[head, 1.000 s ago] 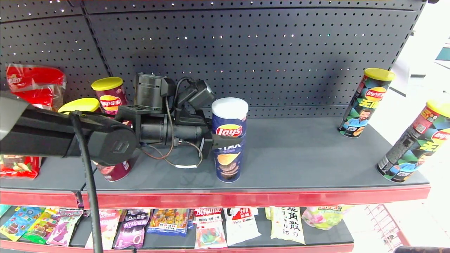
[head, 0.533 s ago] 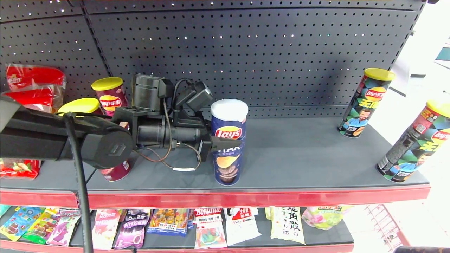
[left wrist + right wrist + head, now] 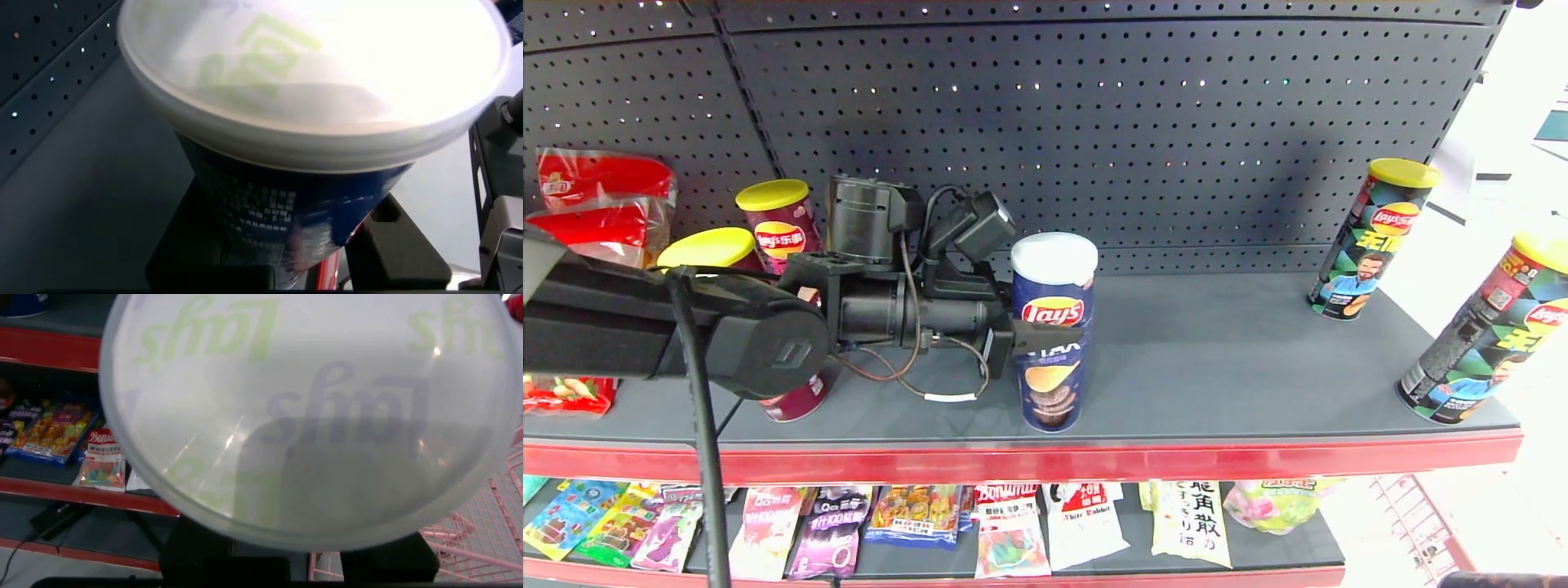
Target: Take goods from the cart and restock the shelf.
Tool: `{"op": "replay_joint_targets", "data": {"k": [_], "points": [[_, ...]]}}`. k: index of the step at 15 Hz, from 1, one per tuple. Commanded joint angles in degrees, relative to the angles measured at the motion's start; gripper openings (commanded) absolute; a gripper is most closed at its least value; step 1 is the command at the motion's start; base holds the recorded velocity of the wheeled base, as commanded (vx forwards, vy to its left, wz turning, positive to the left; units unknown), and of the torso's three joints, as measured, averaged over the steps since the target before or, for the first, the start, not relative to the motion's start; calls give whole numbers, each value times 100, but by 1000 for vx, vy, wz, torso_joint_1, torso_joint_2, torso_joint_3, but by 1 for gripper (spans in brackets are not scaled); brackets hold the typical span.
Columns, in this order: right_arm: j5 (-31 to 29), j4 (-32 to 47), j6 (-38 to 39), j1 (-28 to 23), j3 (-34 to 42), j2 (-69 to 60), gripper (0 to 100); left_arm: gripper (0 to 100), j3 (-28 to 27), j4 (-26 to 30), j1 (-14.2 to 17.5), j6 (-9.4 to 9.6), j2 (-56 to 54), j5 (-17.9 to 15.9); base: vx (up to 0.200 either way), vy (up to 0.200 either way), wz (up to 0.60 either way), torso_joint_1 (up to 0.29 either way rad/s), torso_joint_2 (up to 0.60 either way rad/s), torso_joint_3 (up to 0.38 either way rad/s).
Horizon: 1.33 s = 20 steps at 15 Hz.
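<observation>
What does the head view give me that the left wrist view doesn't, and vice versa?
Head view: the blue can upright near the front edge of the shelf, red cans on its left, two patterned cans far right, snack bags below. Left wrist view: the can's white lid close up, fingers flanking its body. Both: the blue can in the left gripper, the shelf, the pegboard back.

L arm (image 3: 621, 322) reaches in horiz. from robot's left, wrist level w/ cam housing on top, L gripper (image 3: 1046, 335) clamped sideways round mid-body of upright blue chip can (image 3: 1054, 282); R gripper (image 3: 286, 567) fingers either side of clear-lidded can (image 3: 310, 416), gripping it.
</observation>
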Motion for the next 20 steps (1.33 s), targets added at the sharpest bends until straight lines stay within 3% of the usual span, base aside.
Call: {"op": "replay_joint_targets", "data": {"k": [1,5,10,20], "points": [[-4,-1,-1,0,-1,-3,0,0,1,5,-9,-5,-2,0,0,0,0,0,0,0],[5,-1,-1,0,-1,-3,0,0,-70,5,-35,-5,33,17,0,0,0,0,0,0],[5,-1,-1,0,-1,-3,0,0,-368,-39,-167,-207,165,35,0,0,0,0,0,0],[5,-1,-1,0,-1,-3,0,0,-342,-39,-272,-216,279,87,0,0,0,0,0,0]]}}
